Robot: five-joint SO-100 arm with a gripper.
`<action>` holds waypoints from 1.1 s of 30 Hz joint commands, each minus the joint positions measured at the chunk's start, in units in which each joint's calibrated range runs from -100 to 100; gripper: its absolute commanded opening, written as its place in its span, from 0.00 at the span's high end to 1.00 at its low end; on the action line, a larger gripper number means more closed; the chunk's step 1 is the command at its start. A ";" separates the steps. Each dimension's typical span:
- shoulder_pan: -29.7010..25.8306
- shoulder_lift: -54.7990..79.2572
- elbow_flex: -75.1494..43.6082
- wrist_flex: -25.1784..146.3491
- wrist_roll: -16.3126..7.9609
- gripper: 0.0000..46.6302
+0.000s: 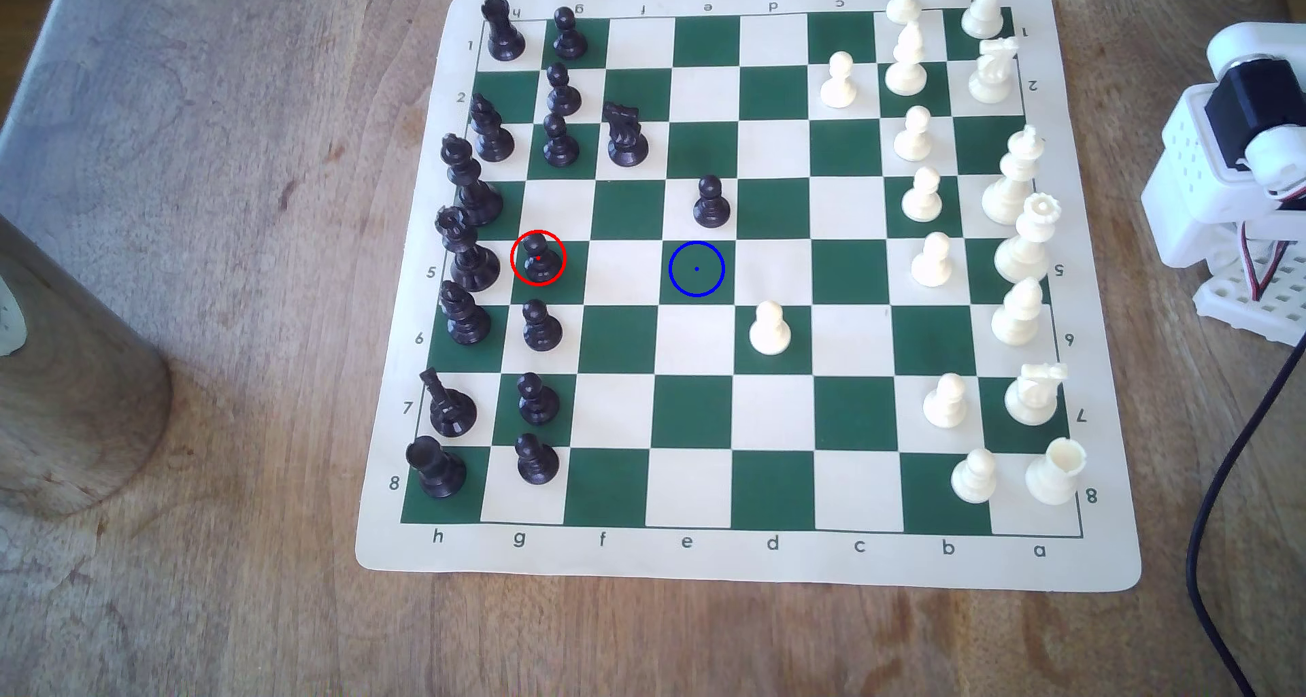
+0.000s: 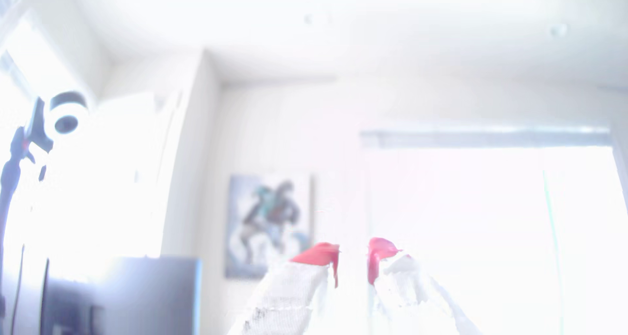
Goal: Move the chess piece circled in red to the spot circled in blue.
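The black pawn ringed in red [image 1: 538,259] stands upright on its base, long axis vertical, on a green square at the board's [image 1: 749,563] 9 o'clock side. The blue-ringed square [image 1: 697,269] lies two squares off toward 3 o'clock. The red-tipped fingers [image 2: 319,253] (aimed at the room) stand narrowly parted, gripping nothing, so their place relative to the pawn cannot be told

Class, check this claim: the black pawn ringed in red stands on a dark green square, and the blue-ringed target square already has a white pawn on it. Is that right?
Not quite. The exterior view shows the blue-ringed target square bare; the nearest white pawn stands diagonally next to it. The black pawn ringed in red does stand on a dark green square.
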State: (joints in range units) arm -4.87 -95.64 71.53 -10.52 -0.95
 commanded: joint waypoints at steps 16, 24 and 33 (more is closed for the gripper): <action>4.83 41.99 -38.98 53.11 -5.37 0.62; 4.12 57.70 -50.23 59.58 -4.40 0.58; 3.97 71.70 -60.20 64.65 -4.54 0.62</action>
State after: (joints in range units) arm -0.37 -28.53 20.56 51.16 -5.20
